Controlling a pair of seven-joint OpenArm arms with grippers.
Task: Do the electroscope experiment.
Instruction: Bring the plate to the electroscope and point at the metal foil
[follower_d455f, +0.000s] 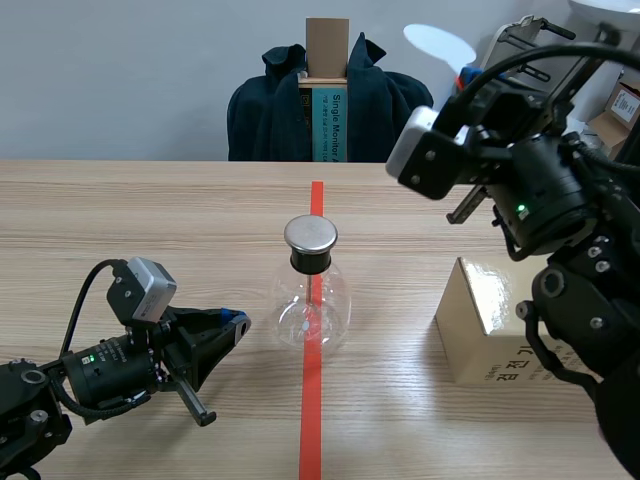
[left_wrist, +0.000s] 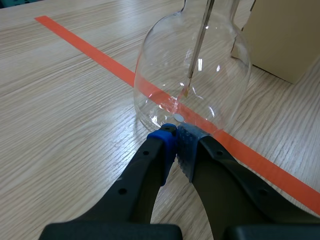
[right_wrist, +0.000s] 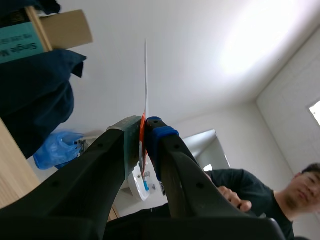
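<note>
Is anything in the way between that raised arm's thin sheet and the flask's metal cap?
Nothing visible does. The metal cap is bare above; the gold box stands off to one side, and the left gripper, shut, lies low by the base of the glass flask. The right gripper holds the thin sheet up high.
</note>
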